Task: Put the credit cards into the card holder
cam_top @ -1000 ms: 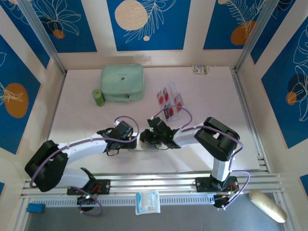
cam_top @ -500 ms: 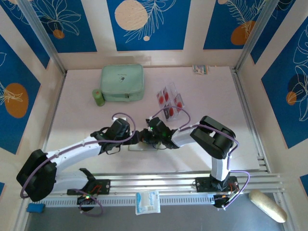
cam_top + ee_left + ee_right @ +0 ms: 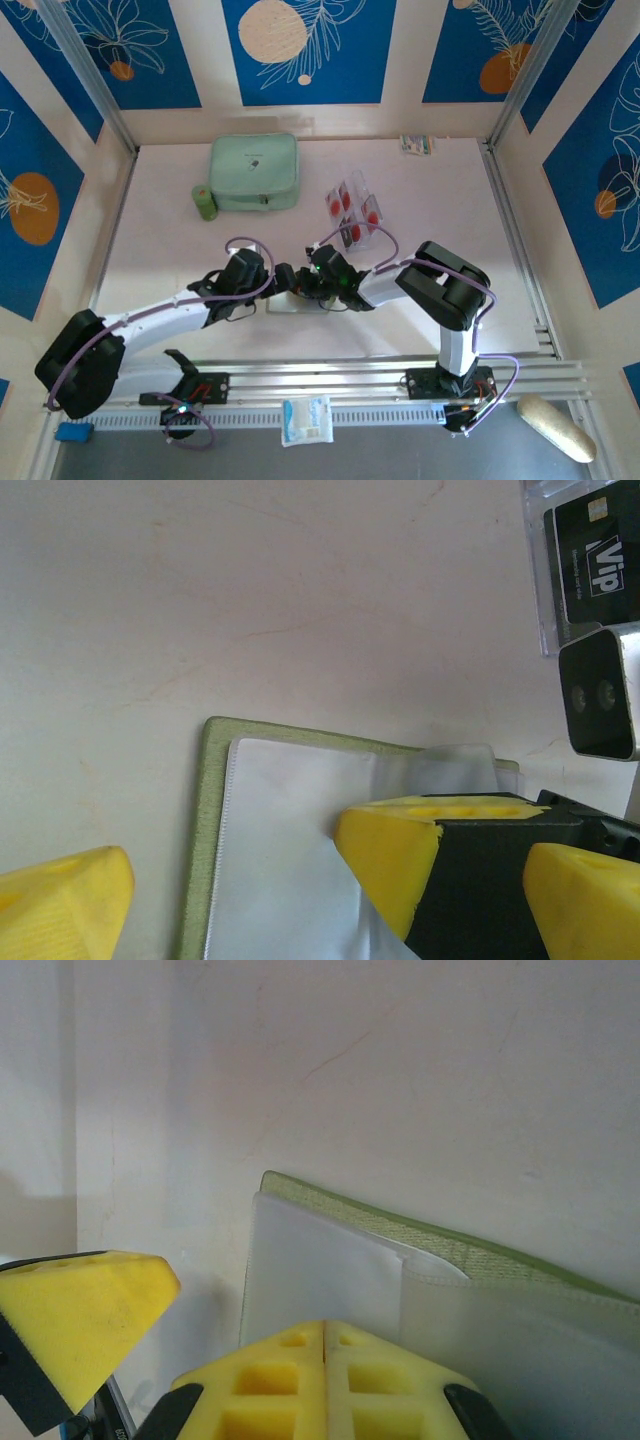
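Nearest you, just past the arm bases, the card holder [image 3: 285,820] lies opened flat on the desk [image 3: 170,250], pale pockets up and its olive border showing. Your right gripper [image 3: 325,1345] has its fingers pressed together with nothing visible between them. The tips are down on the pale lining, I'd judge to pin the holder so it can't slide or fold. Your left gripper [image 3: 320,885] is empty, its fingers spread wide and straddling the holder and the right's tip, probably ready to lift a pocket lip.

I can't tell whether a card already sits inside, because the lining is translucent. From overhead both wrists mostly cover the holder, while the wrist views show its pockets plainly.

Further out, the credit cards [image 3: 352,210] lie clustered, apart from the holder. The left wrist view catches one lettered Vip. Farthest are the mint zip case [image 3: 254,172] and green roll [image 3: 205,203], out of the way.
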`<action>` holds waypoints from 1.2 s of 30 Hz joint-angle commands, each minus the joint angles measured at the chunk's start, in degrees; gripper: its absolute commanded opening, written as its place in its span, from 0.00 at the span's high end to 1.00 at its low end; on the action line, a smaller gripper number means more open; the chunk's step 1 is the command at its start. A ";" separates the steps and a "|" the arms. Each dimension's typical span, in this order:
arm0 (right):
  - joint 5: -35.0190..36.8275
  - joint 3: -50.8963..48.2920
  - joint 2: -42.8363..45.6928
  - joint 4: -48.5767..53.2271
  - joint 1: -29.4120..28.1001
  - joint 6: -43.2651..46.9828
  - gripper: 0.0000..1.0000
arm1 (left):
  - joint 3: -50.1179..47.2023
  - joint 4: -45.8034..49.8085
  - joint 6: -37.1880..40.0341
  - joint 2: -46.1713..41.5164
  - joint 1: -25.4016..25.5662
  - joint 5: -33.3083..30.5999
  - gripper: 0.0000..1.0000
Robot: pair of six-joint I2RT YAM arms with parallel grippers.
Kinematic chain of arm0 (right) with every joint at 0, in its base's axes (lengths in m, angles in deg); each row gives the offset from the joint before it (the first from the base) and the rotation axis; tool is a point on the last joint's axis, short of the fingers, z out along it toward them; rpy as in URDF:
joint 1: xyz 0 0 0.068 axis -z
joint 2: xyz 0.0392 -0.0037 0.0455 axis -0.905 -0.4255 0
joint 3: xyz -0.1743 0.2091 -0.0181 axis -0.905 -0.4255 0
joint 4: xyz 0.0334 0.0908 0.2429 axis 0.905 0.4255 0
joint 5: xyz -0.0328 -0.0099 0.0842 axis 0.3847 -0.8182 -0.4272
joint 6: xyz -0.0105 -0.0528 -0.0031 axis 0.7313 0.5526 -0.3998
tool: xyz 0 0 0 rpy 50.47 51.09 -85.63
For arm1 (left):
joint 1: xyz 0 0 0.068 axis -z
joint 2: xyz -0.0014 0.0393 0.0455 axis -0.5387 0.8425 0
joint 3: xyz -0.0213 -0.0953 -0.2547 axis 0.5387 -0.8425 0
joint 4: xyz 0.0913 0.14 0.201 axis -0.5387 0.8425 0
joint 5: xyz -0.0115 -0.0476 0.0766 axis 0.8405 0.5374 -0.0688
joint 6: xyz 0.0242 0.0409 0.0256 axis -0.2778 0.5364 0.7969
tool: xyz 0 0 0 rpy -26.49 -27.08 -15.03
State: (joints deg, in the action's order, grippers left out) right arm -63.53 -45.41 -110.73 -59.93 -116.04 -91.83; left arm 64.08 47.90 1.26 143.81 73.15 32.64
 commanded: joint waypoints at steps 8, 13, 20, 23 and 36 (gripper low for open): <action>0.39 -1.20 1.58 1.92 -0.62 0.51 1.00 | 3.98 16.85 4.28 -3.03 0.14 -11.68 0.00; 0.47 -1.24 2.77 2.27 -0.59 0.67 1.00 | 1.94 14.03 5.86 -1.01 0.05 -10.27 0.00; 1.09 -2.58 6.24 3.48 -0.38 0.96 1.00 | 1.64 11.22 8.29 4.73 0.01 -8.31 0.00; 1.71 -4.18 8.31 4.10 0.05 1.21 1.00 | 1.99 11.73 8.60 6.54 0.11 -8.38 0.00; 3.98 -15.94 15.59 5.65 3.38 1.31 1.00 | 2.29 13.65 9.95 5.88 0.05 -9.99 0.00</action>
State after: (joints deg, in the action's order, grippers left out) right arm -60.97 -59.27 -97.16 -56.33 -113.40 -91.20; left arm 66.13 59.69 9.78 149.85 73.33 23.31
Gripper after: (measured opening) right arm 0.061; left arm 0.998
